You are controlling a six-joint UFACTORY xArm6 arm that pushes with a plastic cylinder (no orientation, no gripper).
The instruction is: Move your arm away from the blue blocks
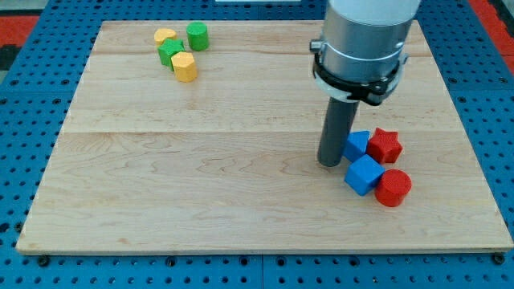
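Observation:
Two blue blocks lie at the view's lower right: one partly hidden blue block (356, 145) and a blue cube (364, 174) below it. My tip (329, 163) stands on the wooden board (201, 185), touching or nearly touching the left side of the upper blue block and just up-left of the blue cube. A red star-shaped block (385, 146) sits right of the upper blue block. A red cylinder (393, 188) sits right of the blue cube.
At the view's top left is a cluster: a yellow block (165, 36), a green star-like block (169, 51), a green cylinder (197, 36) and a yellow hexagonal block (185, 67). Blue pegboard surrounds the board.

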